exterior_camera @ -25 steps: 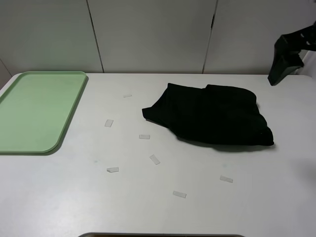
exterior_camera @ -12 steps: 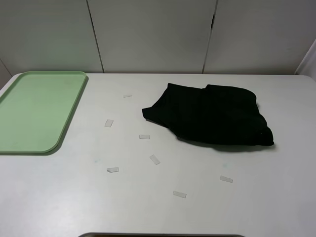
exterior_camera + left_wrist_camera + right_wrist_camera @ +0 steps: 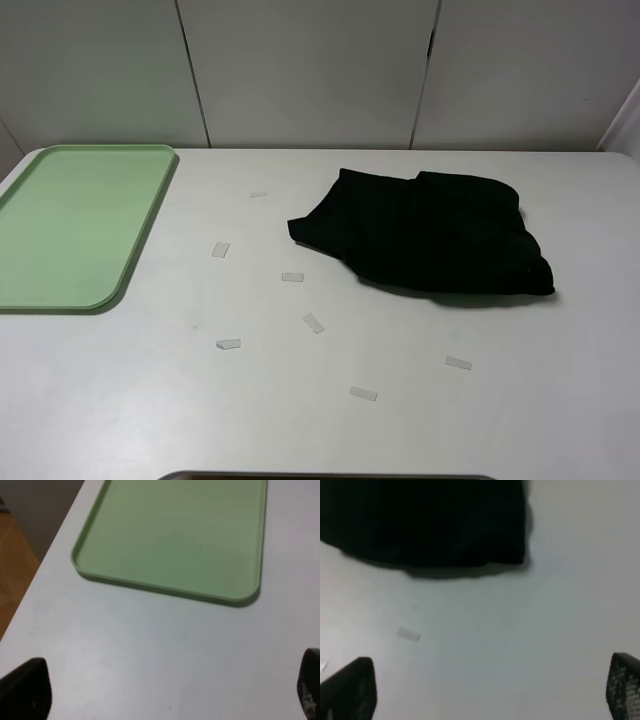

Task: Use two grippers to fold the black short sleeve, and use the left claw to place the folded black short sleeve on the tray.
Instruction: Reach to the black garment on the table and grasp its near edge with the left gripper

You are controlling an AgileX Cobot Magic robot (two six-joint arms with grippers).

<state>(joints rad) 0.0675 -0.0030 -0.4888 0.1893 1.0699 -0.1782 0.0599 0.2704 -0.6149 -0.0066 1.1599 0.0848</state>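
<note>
The black short sleeve (image 3: 425,235) lies loosely spread and rumpled on the white table, right of centre; its near edge also shows at the upper left of the right wrist view (image 3: 422,522). The mint-green tray (image 3: 75,225) sits bare at the far left and shows in the left wrist view (image 3: 175,535). Neither arm appears in the exterior high view. My left gripper (image 3: 167,692) is open over bare table just short of the tray's near rim. Open too, my right gripper (image 3: 490,690) hovers over the table a short way from the shirt's edge, holding nothing.
Several small pale tape strips lie on the table, such as one (image 3: 314,322) in the middle and another (image 3: 458,363) near the shirt, also seen as a strip (image 3: 408,634) by the right wrist. The table's left edge (image 3: 45,575) runs beside the tray.
The right arm, visible at the upper right one second ago, has withdrawn out of the exterior high view. The shirt and tray have not moved.
</note>
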